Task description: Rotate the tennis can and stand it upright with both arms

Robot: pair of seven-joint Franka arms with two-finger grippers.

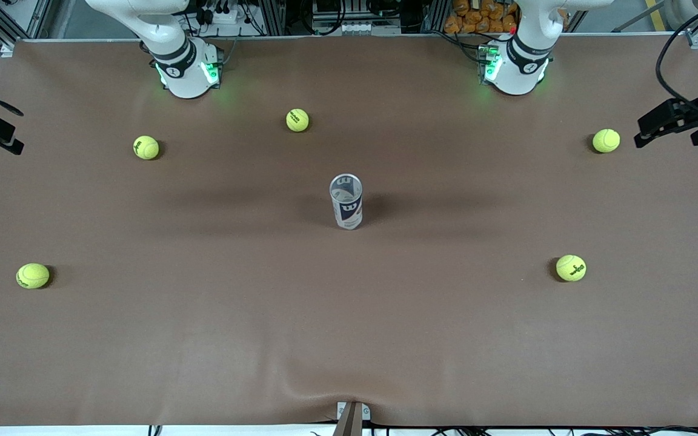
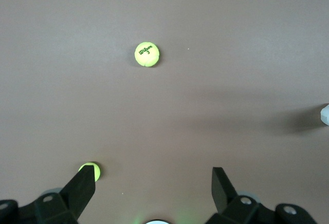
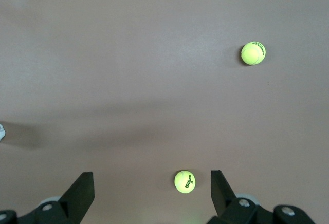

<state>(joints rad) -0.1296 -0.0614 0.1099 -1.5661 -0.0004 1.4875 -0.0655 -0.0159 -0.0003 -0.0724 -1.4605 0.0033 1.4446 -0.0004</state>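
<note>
The tennis can (image 1: 346, 201) stands upright in the middle of the table, its metallic rim up and its dark blue-and-white label facing the front camera. Only a white sliver of the can (image 2: 325, 115) shows at the edge of the left wrist view, and another sliver of the can (image 3: 1, 131) at the edge of the right wrist view. My left gripper (image 2: 152, 180) hangs open and empty, high over the left arm's end of the table (image 1: 643, 133). My right gripper (image 3: 151, 180) hangs open and empty over the right arm's end (image 1: 3, 136). Both are well away from the can.
Several yellow-green tennis balls lie scattered on the brown table: one ball (image 1: 297, 120) between the arm bases, two balls (image 1: 146, 147) (image 1: 33, 275) toward the right arm's end, and two balls (image 1: 606, 140) (image 1: 571, 267) toward the left arm's end.
</note>
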